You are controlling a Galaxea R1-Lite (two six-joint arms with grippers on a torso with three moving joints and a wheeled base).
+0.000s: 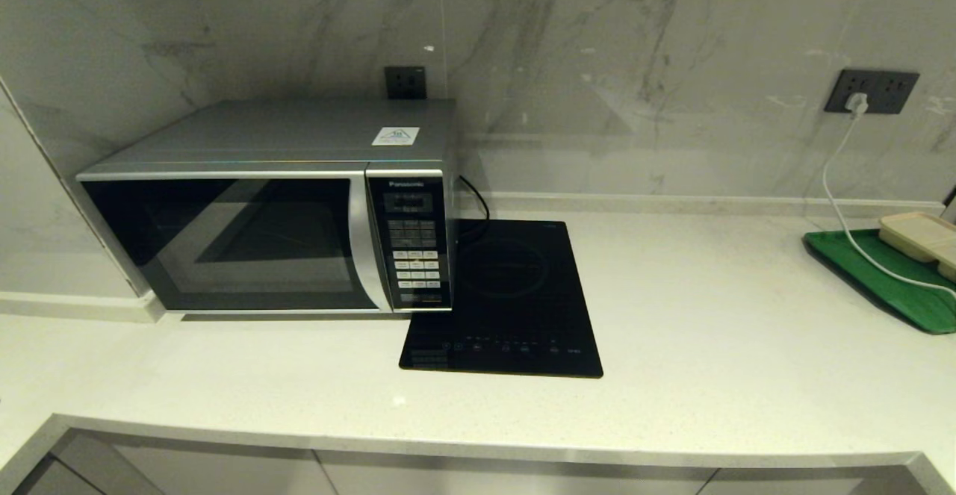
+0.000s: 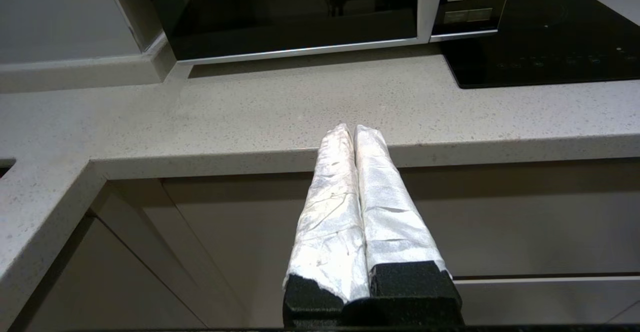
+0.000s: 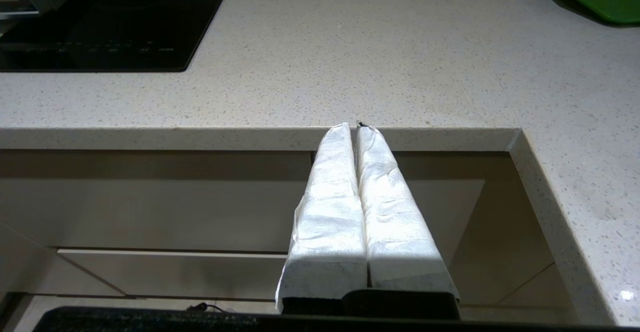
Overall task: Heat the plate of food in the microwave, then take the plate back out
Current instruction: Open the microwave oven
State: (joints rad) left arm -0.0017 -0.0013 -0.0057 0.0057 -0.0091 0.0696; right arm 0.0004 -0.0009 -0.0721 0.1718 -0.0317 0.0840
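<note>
As angled rightward, microwave [image 1: 276,211] door-forward.

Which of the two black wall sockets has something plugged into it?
The right-hand wall socket, above the green tray: a white plug and cable hang from it. The socket behind the microwave shows no plug.

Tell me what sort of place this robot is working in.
Most likely a home kitchen. A silver microwave stands on a pale stone counter beside a flat black induction cooktop, with marble-look wall panels, wall sockets and cabinet fronts below the counter edge.
</note>
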